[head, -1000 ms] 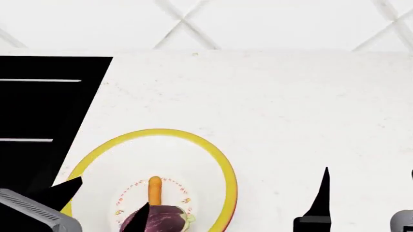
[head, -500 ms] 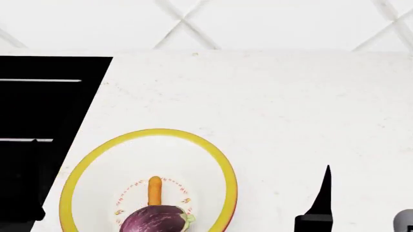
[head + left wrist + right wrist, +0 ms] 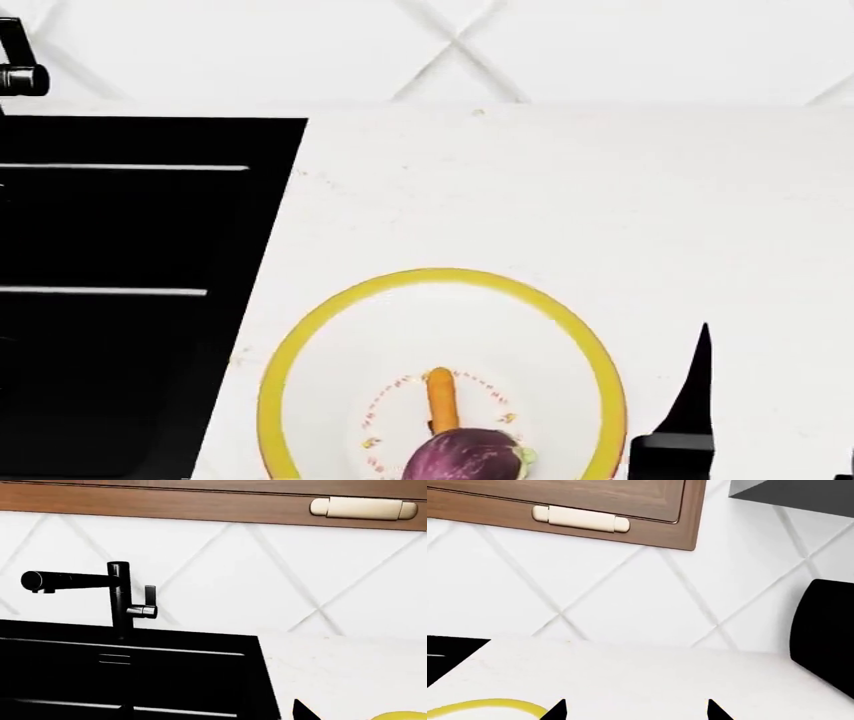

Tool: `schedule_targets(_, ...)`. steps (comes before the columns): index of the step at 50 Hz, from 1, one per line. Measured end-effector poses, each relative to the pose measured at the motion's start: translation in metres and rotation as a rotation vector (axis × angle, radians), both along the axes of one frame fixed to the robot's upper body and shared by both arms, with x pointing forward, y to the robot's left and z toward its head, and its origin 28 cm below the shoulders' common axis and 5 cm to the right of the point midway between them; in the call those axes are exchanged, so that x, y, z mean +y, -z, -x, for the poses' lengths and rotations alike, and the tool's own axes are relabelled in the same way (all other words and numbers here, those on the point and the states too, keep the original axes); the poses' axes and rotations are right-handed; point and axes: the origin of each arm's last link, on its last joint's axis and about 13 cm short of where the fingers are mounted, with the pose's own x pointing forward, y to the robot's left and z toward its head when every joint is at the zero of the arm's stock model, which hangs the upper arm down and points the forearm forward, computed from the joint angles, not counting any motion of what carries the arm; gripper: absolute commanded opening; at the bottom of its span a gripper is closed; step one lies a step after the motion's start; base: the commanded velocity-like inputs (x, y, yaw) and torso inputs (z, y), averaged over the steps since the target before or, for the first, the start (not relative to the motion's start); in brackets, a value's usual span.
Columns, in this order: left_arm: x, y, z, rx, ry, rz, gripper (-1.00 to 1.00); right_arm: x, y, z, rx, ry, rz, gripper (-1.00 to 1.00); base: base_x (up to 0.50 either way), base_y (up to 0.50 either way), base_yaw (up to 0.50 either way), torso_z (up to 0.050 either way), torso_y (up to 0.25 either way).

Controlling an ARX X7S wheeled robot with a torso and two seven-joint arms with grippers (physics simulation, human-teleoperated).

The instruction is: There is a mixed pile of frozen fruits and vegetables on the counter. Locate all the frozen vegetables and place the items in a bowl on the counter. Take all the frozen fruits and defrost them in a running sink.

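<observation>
Head view, lower centre: I see the eggplant [image 3: 467, 457] at the near edge of the bowl [image 3: 307, 340], with the carrot [image 3: 441, 399] just behind it, both inside. Right gripper [image 3: 635, 711]: two dark tips set apart, jaws spread, empty, over the counter [image 3: 561, 200]. Left gripper: only one dark tip shows in its wrist view, so I cannot tell its jaws. Left of frame, the sink [image 3: 120, 230]; the faucet [image 3: 119, 600] stands at its far rim before the tiled wall [image 3: 627, 595].
</observation>
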Motion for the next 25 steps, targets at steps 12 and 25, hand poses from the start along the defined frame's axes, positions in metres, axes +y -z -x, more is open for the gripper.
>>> schedule_targets(12,0.0025,-0.0038,0.0038,-0.005,0.001,0.007,1.00,0.0014,-0.0017,0.0012,-0.005,-0.010,0.000,1.00,0.00,0.50,0.00,0.000,0.000)
schedule_targets(25,0.0034,-0.0053,0.0053,-0.007,0.007,0.014,1.00,0.0021,-0.0010,0.0014,0.003,-0.019,-0.006,1.00,0.00,0.50,0.00,0.000,0.000)
